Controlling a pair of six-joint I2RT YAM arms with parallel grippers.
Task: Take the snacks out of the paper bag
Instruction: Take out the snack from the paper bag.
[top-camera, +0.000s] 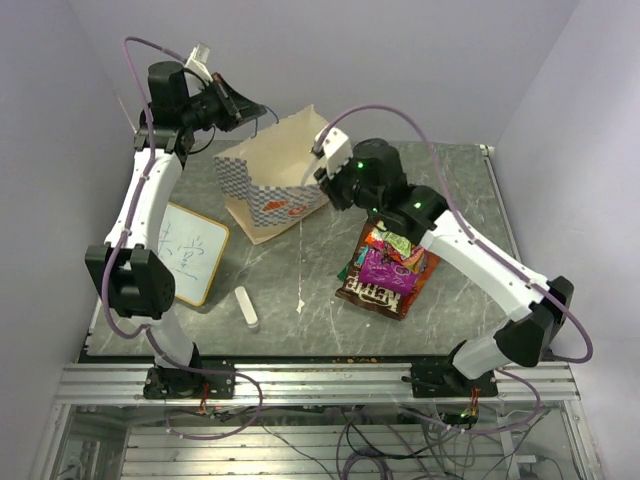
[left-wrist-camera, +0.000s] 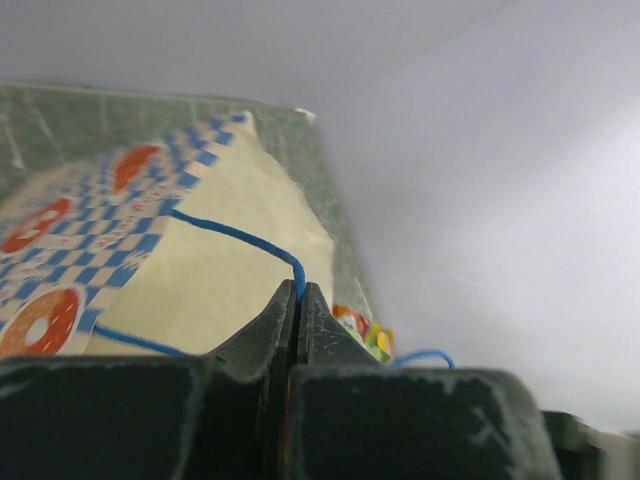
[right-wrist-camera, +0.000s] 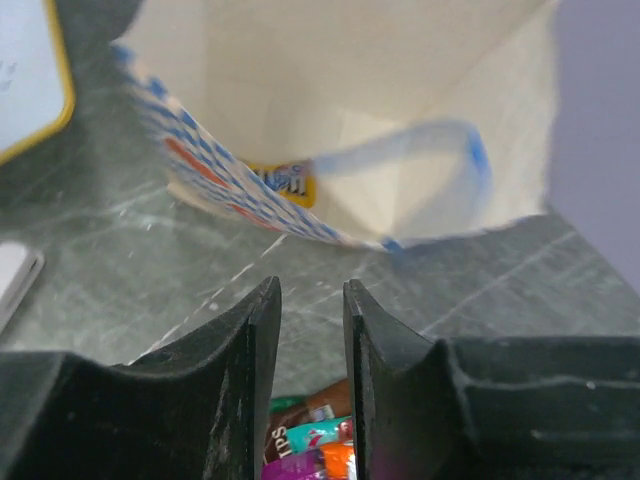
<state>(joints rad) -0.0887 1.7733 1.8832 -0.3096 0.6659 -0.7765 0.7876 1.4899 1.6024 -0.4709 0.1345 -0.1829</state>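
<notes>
The paper bag (top-camera: 272, 178) stands upright at the back of the table, mouth facing up. My left gripper (top-camera: 256, 112) is shut on its thin blue cord handle (left-wrist-camera: 240, 236) and holds the top edge up; the bag's chequered side (left-wrist-camera: 90, 250) shows below. My right gripper (top-camera: 326, 182) is open and empty just outside the bag's mouth (right-wrist-camera: 330, 110). One yellow packet (right-wrist-camera: 288, 181) lies inside the bag. A pile of snacks (top-camera: 388, 265), brown, purple, orange and green, lies on the table under the right arm, and also shows in the right wrist view (right-wrist-camera: 315, 445).
A wood-framed whiteboard (top-camera: 190, 252) lies front left, with a small white cylinder (top-camera: 246, 307) beside it. Purple walls close in at the back and both sides. The marble table (top-camera: 300, 270) ends at a metal rail in front.
</notes>
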